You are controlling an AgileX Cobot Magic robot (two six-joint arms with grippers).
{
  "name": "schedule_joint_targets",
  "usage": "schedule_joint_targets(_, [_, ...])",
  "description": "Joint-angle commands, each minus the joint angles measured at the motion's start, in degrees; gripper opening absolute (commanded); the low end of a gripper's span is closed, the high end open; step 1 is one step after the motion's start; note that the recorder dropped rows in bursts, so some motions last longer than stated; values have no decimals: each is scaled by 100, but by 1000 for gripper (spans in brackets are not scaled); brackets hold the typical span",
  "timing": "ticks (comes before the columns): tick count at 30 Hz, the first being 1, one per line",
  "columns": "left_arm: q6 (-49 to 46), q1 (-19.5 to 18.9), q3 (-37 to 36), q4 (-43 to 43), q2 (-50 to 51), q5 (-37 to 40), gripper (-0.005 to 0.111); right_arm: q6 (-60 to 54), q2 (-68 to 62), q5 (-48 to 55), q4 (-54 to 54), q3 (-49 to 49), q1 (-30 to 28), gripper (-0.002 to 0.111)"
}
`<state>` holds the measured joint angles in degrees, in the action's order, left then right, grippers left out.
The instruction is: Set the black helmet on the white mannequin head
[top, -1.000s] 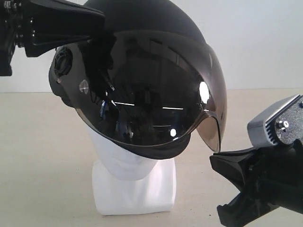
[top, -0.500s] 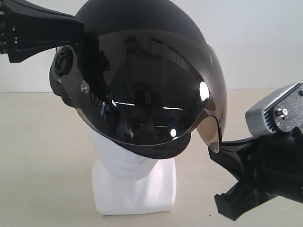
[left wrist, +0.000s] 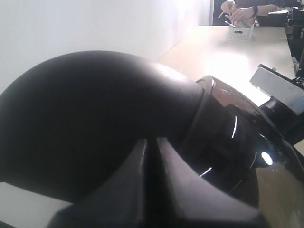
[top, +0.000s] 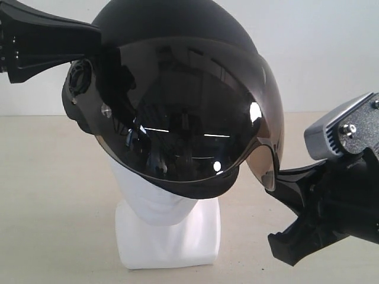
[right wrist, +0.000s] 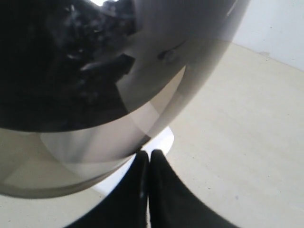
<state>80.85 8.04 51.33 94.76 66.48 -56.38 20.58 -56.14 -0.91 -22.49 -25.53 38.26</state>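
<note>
The left pincer [top: 95, 36] comes in from the upper left of the outside view. Its two black fingers [left wrist: 128, 190] are pressed together with nothing between them. The tip rests on the side of the black helmet [top: 172, 23], just above the round side knob [top: 78, 80].

The right pincer [top: 273, 176] sits at the lower right of that view. Its fingers [right wrist: 161, 190] are together too, and they hold nothing. The tip is right at the low corner of the visor [top: 183, 118], but I cannot tell if it touches.

The helmet is on top of the white mannequin head [top: 151, 198], in the middle of the outside view. It leans a bit, with the visor side lower on the right. The dark, shiny visor covers the face, so only the chin and neck show under it. The head's square base [top: 172, 239] stands on the pale surface [top: 53, 195]. A white wall [top: 331, 53] is behind it all.
</note>
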Motion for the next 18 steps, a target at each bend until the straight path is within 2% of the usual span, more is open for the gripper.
schedule_joint_targets(1, [-95, -12, -280, 519, 125, 371, 4, -65, 22, -6, -25, -59, -6, 0])
schedule_joint_targets(13, [-107, -12, -374, 519, 125, 433, 4, -171, 116, 50, -49, -59, -6, 0])
schedule_joint_targets(18, [-107, -12, -374, 519, 125, 433, 4, -227, 386, 451, -57, -183, -6, 0])
